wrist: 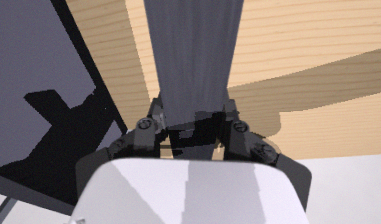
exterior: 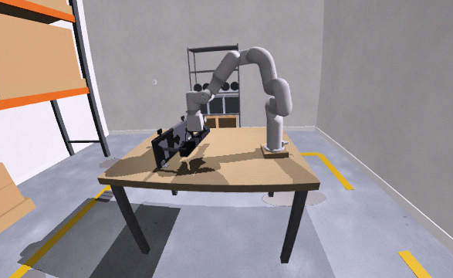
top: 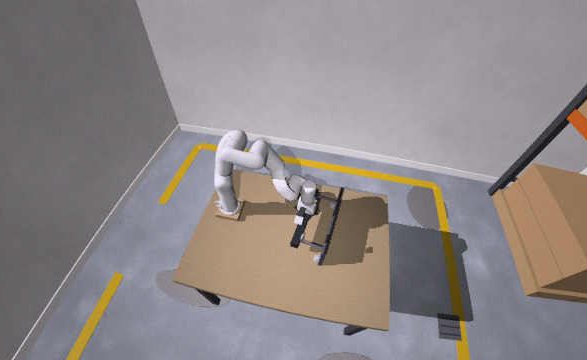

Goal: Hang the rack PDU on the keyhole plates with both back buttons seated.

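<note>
Gripping the rack PDU [top: 300,227] beside the dark panel [top: 331,225], the tool [wrist: 193,131] must next align both buttons with the slots.

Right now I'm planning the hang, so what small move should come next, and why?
Probably ease the rack PDU sideways toward the dark panel. The pincer is shut on the PDU, which sits beside the panel with a gap; whether its buttons meet the slots is not visible.
</note>
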You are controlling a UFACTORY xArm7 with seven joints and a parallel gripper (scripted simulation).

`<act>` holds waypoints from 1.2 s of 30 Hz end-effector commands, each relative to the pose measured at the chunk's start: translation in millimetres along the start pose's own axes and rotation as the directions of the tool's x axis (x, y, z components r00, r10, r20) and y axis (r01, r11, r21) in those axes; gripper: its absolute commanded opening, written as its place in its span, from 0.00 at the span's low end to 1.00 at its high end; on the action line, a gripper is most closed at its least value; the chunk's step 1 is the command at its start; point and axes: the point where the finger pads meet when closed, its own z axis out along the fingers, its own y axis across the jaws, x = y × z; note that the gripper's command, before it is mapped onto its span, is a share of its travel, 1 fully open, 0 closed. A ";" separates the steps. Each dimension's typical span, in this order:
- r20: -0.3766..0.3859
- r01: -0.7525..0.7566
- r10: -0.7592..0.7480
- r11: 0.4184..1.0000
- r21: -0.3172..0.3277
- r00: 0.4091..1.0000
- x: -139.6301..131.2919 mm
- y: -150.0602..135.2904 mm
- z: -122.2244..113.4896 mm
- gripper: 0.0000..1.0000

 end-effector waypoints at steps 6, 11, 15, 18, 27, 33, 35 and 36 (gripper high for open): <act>0.001 0.000 0.000 1.000 0.005 1.000 -0.2 -1.7 -0.8 0.00; 0.001 0.000 0.000 1.000 0.005 1.000 -0.2 -1.7 -0.8 0.00; 0.001 0.000 0.000 1.000 0.005 1.000 -0.2 -1.7 -0.8 0.00; 0.001 0.000 0.000 1.000 0.005 1.000 -0.2 -1.7 -0.8 0.00; 0.001 0.000 0.000 1.000 0.005 1.000 -0.2 -1.7 -0.8 1.00; 0.001 0.000 0.000 1.000 0.005 1.000 -0.2 -1.7 -0.8 1.00; 0.001 0.000 0.000 1.000 0.005 1.000 -0.2 -1.7 -0.8 1.00; 0.001 0.000 0.000 1.000 0.005 1.000 -0.2 -1.7 -0.8 1.00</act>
